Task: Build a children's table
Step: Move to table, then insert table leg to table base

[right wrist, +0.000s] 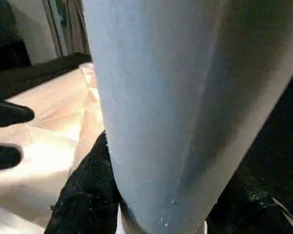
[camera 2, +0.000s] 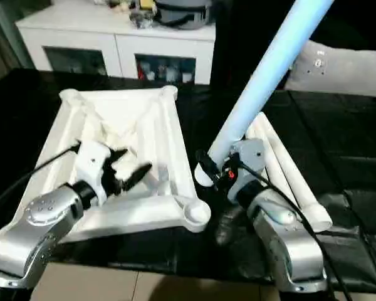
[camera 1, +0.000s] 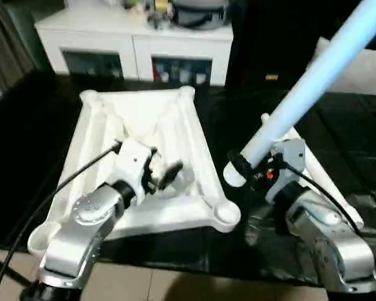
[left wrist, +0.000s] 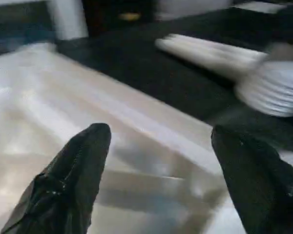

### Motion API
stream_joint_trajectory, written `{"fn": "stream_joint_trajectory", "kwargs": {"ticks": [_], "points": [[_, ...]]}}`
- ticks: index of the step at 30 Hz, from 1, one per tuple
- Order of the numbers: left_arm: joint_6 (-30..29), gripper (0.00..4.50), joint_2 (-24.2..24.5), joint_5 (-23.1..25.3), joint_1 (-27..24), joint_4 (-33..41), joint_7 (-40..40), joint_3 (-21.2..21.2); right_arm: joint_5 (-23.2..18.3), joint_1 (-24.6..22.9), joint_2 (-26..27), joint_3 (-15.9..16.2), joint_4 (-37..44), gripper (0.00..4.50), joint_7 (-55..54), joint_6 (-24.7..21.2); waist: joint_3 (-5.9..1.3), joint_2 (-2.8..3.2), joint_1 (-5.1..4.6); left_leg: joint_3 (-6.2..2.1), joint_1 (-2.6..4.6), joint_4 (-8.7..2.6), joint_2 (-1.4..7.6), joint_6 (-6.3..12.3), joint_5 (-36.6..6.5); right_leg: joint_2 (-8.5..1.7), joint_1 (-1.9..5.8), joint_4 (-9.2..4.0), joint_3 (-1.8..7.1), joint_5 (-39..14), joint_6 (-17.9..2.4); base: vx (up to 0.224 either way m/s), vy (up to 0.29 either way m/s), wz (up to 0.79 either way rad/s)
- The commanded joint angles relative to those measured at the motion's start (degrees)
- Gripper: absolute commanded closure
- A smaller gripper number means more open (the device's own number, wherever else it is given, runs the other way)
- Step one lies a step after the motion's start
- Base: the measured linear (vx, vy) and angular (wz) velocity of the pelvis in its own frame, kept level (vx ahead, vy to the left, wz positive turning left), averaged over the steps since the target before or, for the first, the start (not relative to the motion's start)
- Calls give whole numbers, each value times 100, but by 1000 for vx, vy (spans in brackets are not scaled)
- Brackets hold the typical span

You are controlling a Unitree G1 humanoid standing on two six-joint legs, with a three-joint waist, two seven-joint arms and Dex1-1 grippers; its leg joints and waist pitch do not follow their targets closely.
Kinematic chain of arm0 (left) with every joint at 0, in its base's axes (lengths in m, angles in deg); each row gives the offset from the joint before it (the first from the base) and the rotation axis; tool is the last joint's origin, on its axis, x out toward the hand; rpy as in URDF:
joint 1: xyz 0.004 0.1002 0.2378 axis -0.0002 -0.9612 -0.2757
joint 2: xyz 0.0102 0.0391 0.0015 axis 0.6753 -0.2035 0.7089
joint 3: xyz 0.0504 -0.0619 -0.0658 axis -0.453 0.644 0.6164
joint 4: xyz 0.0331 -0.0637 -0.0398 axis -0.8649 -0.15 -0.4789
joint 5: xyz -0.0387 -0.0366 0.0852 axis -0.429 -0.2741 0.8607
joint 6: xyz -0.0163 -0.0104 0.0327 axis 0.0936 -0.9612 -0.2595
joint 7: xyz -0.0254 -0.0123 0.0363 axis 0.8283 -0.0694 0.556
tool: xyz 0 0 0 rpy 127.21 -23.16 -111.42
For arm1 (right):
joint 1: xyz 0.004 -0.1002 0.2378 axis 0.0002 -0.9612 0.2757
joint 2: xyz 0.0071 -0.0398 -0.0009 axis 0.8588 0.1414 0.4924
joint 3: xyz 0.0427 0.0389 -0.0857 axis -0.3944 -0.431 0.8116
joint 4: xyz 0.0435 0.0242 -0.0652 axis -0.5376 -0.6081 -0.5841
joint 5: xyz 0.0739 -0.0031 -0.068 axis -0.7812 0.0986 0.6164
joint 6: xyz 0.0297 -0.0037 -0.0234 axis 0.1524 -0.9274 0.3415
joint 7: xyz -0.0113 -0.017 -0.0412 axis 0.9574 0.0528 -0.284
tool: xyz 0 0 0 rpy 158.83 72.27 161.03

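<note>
Your children's table top [camera 1: 175,125] lies upside down on the black-covered surface [camera 1: 238,119], ribbed underside up, with a round socket at each corner. The near right corner socket [camera 1: 226,213] sits just below and beside the thick end of the leg you are holding.

Your right tool [camera 2: 208,168] is clenched around the lower, thick end of one white tube leg [camera 2: 263,81]. The leg slants up and away from the tool towards the upper right, its far end running out of the head views. In the right wrist view the black fingers [right wrist: 85,195] press against both sides of the tube, which rises straight up between them.

Your left tool [camera 1: 165,174] hangs over the ribbed underside of the table top, near its middle, with its two black fingers spread apart and nothing between them. In the left wrist view the fingertips [left wrist: 83,161] stand well apart over the white ribs; you cannot tell from there whether they touch the plastic.

The spare legs [camera 2: 288,175] lie side by side on the black cover to the right of the table top, partly behind your right arm, running from near the held leg down towards the near right.

Beyond the black surface stands a white cabinet with glass doors [camera 1: 138,56], with a few blurred items on top of it.
</note>
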Motion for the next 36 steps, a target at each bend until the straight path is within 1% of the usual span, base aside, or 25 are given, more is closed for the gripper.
{"fn": "stream_joint_trajectory", "kwargs": {"ticks": [1, 2, 3, 4, 5, 6, 7, 8, 9, 10, 11, 13, 14, 15, 16, 17, 18, 21, 22, 25, 29, 31, 34, 35, 36], "points": [[-105, 78, 125, -79, 98, -53, 310, -145, -158, 119, -46, -96, 67, 262, 154, -65, -362, -5, -20, -106, -28, -437, 396, 393, 1586, -423, 284, -157, 225, 1625, -1202, 0, 0, 0], [-93, 78, 226, -44, 157, -121, 451, -226, -174, 140, -68, -96, 49, 262, 235, -10, -342, -10, -22, -96, -29, -457, 404, 377, 1287, -434, 281, -191, 227, 1353, -1214, 0, 0, 0], [-65, 78, 342, -10, 217, -195, 648, -327, -135, 165, -101, -72, -2, 262, 263, 49, -300, -22, -27, -84, -19, -516, 435, 335, 641, -458, 274, -250, 241, 732, -1249, 0, 0, 0], [-45, 78, 457, 30, 270, -259, 846, -436, -32, 190, -145, -26, -71, 262, 271, 158, -280, -16, -25, -84, -21, -542, 447, 300, 381, -473, 277, -275, 246, 445, -1262, -58, -25, -1], [-131, 78, 618, 29, 361, -352, 1202, -610, 75, 263, -268, 61, -164, 262, 250, 11, -224, -47, -36, -66, 8, -621, 460, 130, -320, -474, 257, -364, 259, -465, -1207, -72, -35, -1], [-131, 78, 618, 29, 361, -352, 1202, -610, 75, 263, -268, 61, -164, 262, 250, 11, -194, -46, -40, -61, 14, -648, 449, 80, -533, -478, 257, -394, 270, -784, -1175, -72, -35, -1], [-180, 78, 648, 7, 385, -373, 1289, -646, 33, 283, -304, 73, -166, 262, 245, -179, -164, -47, -33, -43, 37, -689, 460, -10, -881, -514, 254, -471, 291, -1432, -1057, -61, -41, -2], [-199, 78, 701, -31, 421, -409, 1455, -724, 19, 309, -326, 87, -198, 262, 281, -174, -146, -71, -23, -22, 78, -709, 461, -52, -1100, -521, 217, -537, 309, -1933, -943, 0, 0, 0], [-199, 78, 701, -31, 421, -409, 1455, -724, 19, 309, -326, 87, -198, 262, 281, -174, -154, -59, -6, -12, 101, -711, 467, -66, -1151, -534, 198, -553, 314, -2092, -902, 0, 0, 0], [-237, 95, 736, -68, 449, -436, 1585, -785, 40, 332, -332, 95, -246, 262, 318, -119, -163, -76, -3, 31, 88, -728, 478, -92, -1125, -524, 198, -571, 311, -2196, -832, -32, -52, 3], [-260, 112, 777, -24, 491, -503, 1703, -912, 75, 366, -310, 111, -316, 262, 338, -33, -178, -88, 9, 60, 85, -737, 491, -109, -1034, -508, 193, -559, 312, -2109, -798, 0, 0, 0], [-234, 112, 882, 149, 595, -697, 1857, -1171, 101, 415, -254, 156, -391, 262, 339, 20, -195, -103, 26, 83, 81, -755, 497, -86, -844, -476, 179, -533, 310, -1829, -790, 0, 0, 0], [-234, 127, 882, 149, 595, -697, 1857, -1171, 101, 415, -254, 156, -391, 262, 339, 20, -197, -106, 17, 90, 72, -757, 493, -80, -796, -471, 184, -526, 309, -1735, -804, 0, 0, 0], [-197, 143, 931, 228, 641, -774, 1915, -1270, 95, 423, -224, 183, -390, 262, 318, 25, -214, -105, 10, 85, 32, -756, 492, -85, -624, -467, 226, -491, 297, -1479, -828, 0, 0, 0], [-201, 143, 947, 237, 663, -803, 1974, -1303, 65, 421, -197, 193, -373, 262, 292, -5, -224, -103, 15, 87, 29, -751, 495, -77, -530, -467, 229, -486, 294, -1345, -830, 0, 0, 0], [-232, 154, 951, 213, 674, -798, 2031, -1317, 45, 414, -171, 196, -352, 262, 257, -35, -250, -93, 14, 100, 23, -729, 487, -36, -284, -457, 228, -448, 287, -951, -893, 0, 0, 0], [-257, 156, 948, 194, 677, -788, 2066, -1319, 34, 408, -156, 195, -336, 262, 234, -59, -253, -90, 17, 102, 15, -723, 492, -29, -222, -460, 229, -441, 285, -837, -928, 0, 0, 0], [-322, 198, 1027, 302, 702, -773, 2131, -1427, -44, 363, -112, 196, -273, 262, 227, -182, -298, -73, 16, 107, -13, -677, 489, 55, 168, -435, 231, -357, 263, -87, -1112, 0, 0, 0], [-338, 202, 1048, 333, 704, -783, 2142, -1454, -81, 348, -99, 193, -250, 262, 243, -211, -280, -72, 15, 108, -14, -685, 491, 89, 138, -429, 224, -361, 253, -35, -1156, 0, 0, 0], [-476, 221, 1126, 382, 706, -863, 2162, -1547, -166, 283, -65, 208, -167, 262, 342, -213, -251, -60, 6, 113, -1, -708, 503, 50, -207, -446, 220, -408, 258, -439, -1175, 0, 0, 0], [-528, 246, 1118, 413, 729, -938, 2107, -1542, -136, 268, -63, 223, -171, 262, 362, -176, -224, -61, 2, 107, 5, -746, 512, -75, -516, -454, 208, -459, 268, -1019, -1078, 0, 0, 0], [-519, 280, 1113, 443, 741, -978, 2095, -1532, -119, 266, -66, 238, -181, 262, 367, -155, -229, -67, 5, 106, 7, -745, 517, -83, -496, -456, 205, -460, 274, -1000, -1057, 0, 0, 0], [-370, 281, 1090, 498, 756, -1035, 2085, -1490, -116, 262, -82, 278, -177, 262, 393, -151, -236, -70, 14, 108, -3, -737, 513, -63, -381, -459, 210, -447, 275, -844, -1069, 0, 0, 0], [-112, 286, 1052, 525, 765, -1073, 2091, -1452, -118, 256, -94, 286, -170, 262, 402, -163, -228, -73, 14, 104, -7, -739, 513, -38, -392, -458, 210, -459, 270, -847, -1082, 0, 0, 0], [-29, 312, 1050, 554, 785, -1096, 2094, -1457, -128, 257, -97, 277, -172, 262, 391, -195, -224, -76, 13, 110, -6, -740, 509, -37, -417, -458, 208, -468, 273, -902, -1067, 0, 0, 0]]}}
